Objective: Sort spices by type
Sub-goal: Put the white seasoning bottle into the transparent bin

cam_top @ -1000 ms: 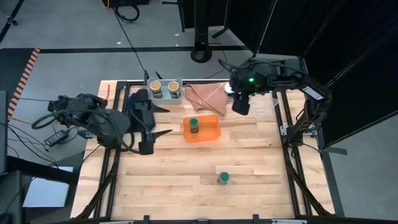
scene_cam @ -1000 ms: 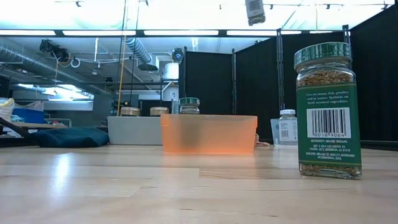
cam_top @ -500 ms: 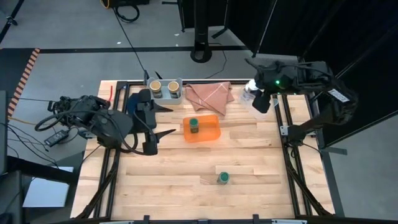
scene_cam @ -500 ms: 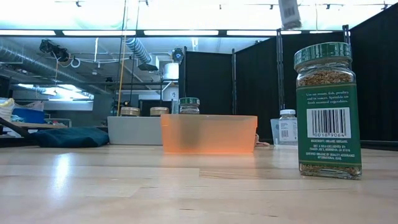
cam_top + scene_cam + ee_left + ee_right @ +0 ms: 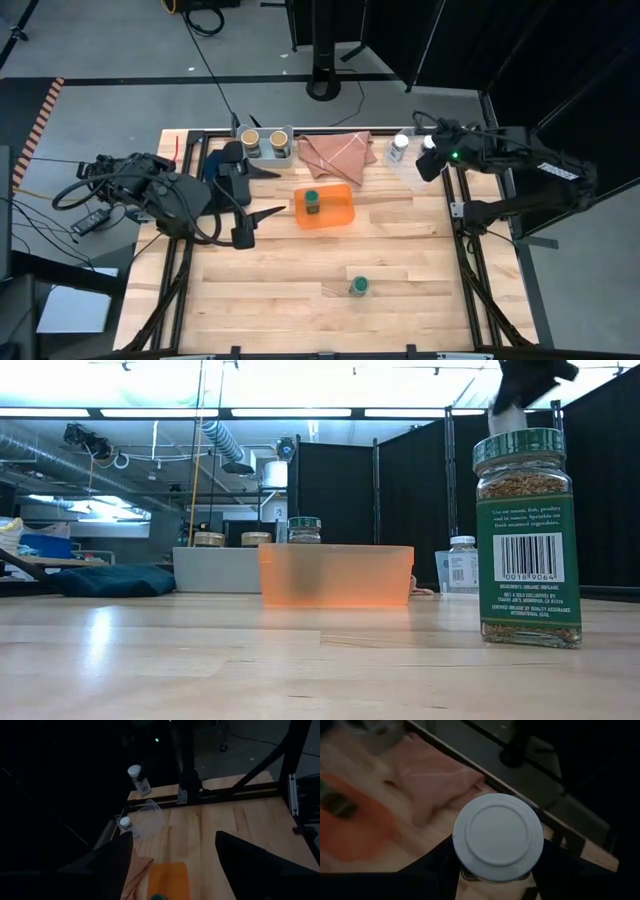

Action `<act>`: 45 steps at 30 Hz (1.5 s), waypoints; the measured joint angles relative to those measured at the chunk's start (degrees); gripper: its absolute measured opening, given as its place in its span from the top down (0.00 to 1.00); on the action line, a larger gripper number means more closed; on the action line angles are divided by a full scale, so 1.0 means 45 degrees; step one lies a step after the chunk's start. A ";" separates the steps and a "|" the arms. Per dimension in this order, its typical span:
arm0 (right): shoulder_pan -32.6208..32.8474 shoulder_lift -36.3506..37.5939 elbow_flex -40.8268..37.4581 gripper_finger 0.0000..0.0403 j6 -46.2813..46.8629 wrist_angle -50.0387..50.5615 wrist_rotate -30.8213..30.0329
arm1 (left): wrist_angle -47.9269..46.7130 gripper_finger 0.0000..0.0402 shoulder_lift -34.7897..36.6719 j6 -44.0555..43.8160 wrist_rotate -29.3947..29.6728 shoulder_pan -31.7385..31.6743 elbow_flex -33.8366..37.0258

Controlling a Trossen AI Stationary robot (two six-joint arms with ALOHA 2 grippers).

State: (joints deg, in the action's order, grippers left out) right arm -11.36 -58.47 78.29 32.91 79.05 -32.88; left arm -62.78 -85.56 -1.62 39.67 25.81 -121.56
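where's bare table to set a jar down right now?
Bare wood runs between the orange tray and the lone green-capped jar, and along both side edges. The far edge is crowded: grey bin, pink cloth, clear container, white-capped jar.

Orange tray, green-capped jar

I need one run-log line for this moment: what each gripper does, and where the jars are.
right gripper: holds white-capped jar, raised at far right edge | left gripper: open, waiting | green-capped jar: in orange tray
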 joint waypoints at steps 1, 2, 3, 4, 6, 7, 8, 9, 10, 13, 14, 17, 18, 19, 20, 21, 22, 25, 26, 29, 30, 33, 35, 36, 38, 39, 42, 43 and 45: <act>-0.0063 0.0196 -0.0406 0.48 0.0347 -0.0106 -0.0155 | 0.0002 0.28 0.0000 -0.0003 -0.0003 -0.0050 0.0000; -0.0144 0.0390 -0.0823 0.48 0.0697 -0.0246 -0.0334 | 0.0000 0.28 0.0000 -0.0006 0.0002 -0.0107 0.0000; -0.0220 0.0567 -0.1228 0.48 0.1039 -0.0434 -0.0568 | -0.0001 0.28 0.0000 -0.0011 0.0007 -0.0175 0.0000; -0.0302 0.0741 -0.1637 0.48 0.1380 -0.0673 -0.0790 | 0.0000 0.28 0.0000 -0.0011 0.0023 -0.0250 0.0000; -0.0488 0.0989 -0.2405 0.48 0.1959 -0.1231 -0.1134 | 0.0004 0.28 0.0000 -0.0016 0.0026 -0.0392 0.0000; -0.0611 0.1066 -0.2755 0.48 0.2244 -0.1477 -0.1228 | 0.0004 0.28 0.0000 -0.0015 0.0031 -0.0470 0.0000; -0.0730 0.1109 -0.3086 0.48 0.2531 -0.1663 -0.1332 | 0.0002 0.28 0.0000 -0.0016 0.0028 -0.0545 0.0000; -0.0859 0.1121 -0.3378 0.48 0.2888 -0.1794 -0.1405 | 0.0002 0.28 0.0000 -0.0016 0.0026 -0.0618 0.0000; -0.0997 0.1112 -0.3623 0.48 0.3274 -0.1869 -0.1516 | 0.0004 0.28 0.0000 -0.0016 0.0026 -0.0691 0.0000; -0.1342 0.0946 -0.4320 0.48 0.4321 -0.2114 -0.1900 | 0.0004 0.28 0.0000 -0.0021 0.0026 -0.0886 0.0000; -0.1421 0.0876 -0.4557 0.48 0.4636 -0.2246 -0.1987 | 0.0004 0.28 0.0000 -0.0021 0.0026 -0.0928 0.0000; -0.1577 0.0726 -0.5227 0.48 0.5339 -0.2765 -0.2210 | 0.0004 0.28 0.0000 -0.0053 0.0026 -0.1013 0.0000; -0.1632 0.0723 -0.5457 0.48 0.5469 -0.3023 -0.2251 | 0.0007 0.28 0.0000 -0.0067 0.0026 -0.1023 0.0000; -0.1675 0.0723 -0.5672 0.48 0.5619 -0.3326 -0.2313 | 0.0009 0.28 0.0000 -0.0068 0.0026 -0.1023 0.0000; -0.1716 0.0728 -0.5889 0.48 0.5808 -0.3655 -0.2370 | 0.0009 0.28 0.0000 -0.0069 0.0026 -0.1023 0.0000; -0.1764 0.0728 -0.6092 0.48 0.6050 -0.3901 -0.2407 | 0.0009 0.28 0.0000 -0.0067 0.0026 -0.1023 0.0000; -0.1811 0.0723 -0.6276 0.48 0.6336 -0.4025 -0.2460 | 0.0009 0.28 0.0000 -0.0069 0.0022 -0.1023 0.0000; -0.1941 0.0728 -0.6894 0.48 0.7369 -0.4302 -0.2793 | 0.0009 0.28 0.0005 -0.0069 0.0022 -0.1023 0.0000; -0.1980 0.0728 -0.7110 0.48 0.7691 -0.4424 -0.2828 | 0.0009 0.28 0.0005 -0.0069 0.0022 -0.1023 0.0000; -0.2083 0.0732 -0.7685 0.48 0.8193 -0.4702 -0.2822 | 0.0009 0.28 0.0005 -0.0069 0.0022 -0.1023 0.0000; -0.2092 0.0728 -0.7881 0.48 0.8277 -0.4943 -0.2798 | 0.0009 0.28 0.0005 -0.0069 0.0022 -0.1023 0.0000; -0.2106 0.0728 -0.8354 0.48 0.8523 -0.5318 -0.2688 | 0.0009 0.28 0.0005 -0.0069 0.0022 -0.1018 0.0000; -0.2106 0.0728 -0.8643 0.48 0.8688 -0.5801 -0.2689 | 0.0009 0.28 0.0005 -0.0069 0.0022 -0.1018 0.0000; -0.2106 0.0728 -0.8787 0.48 0.8704 -0.5992 -0.2684 | 0.0009 0.28 0.0005 -0.0069 0.0022 -0.1018 0.0000; -0.2153 0.0723 -0.8989 0.48 0.8705 -0.6297 -0.2677 | 0.0009 0.28 0.0005 -0.0070 0.0022 -0.1018 -0.0002; -0.2196 0.0723 -0.9058 0.48 0.8702 -0.6456 -0.2678 | 0.0009 0.28 0.0005 -0.0074 0.0022 -0.1018 0.0000; -0.2348 0.0723 -0.9211 0.48 0.8668 -0.6641 -0.2681 | 0.0009 0.28 0.0005 -0.0074 0.0017 -0.1071 -0.0002; -0.2415 0.0723 -0.9220 0.48 0.8519 -0.6628 -0.2677 | 0.0007 0.28 0.0005 -0.0074 0.0017 -0.1071 0.0000; -0.2536 0.0723 -0.9220 0.48 0.7910 -0.6777 -0.2672 | 0.0009 0.28 0.0005 -0.0074 0.0022 -0.1071 0.0000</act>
State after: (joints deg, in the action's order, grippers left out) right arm -22.77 -55.22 36.80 68.50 48.56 -44.91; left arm -62.74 -85.54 -1.96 39.77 20.99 -121.56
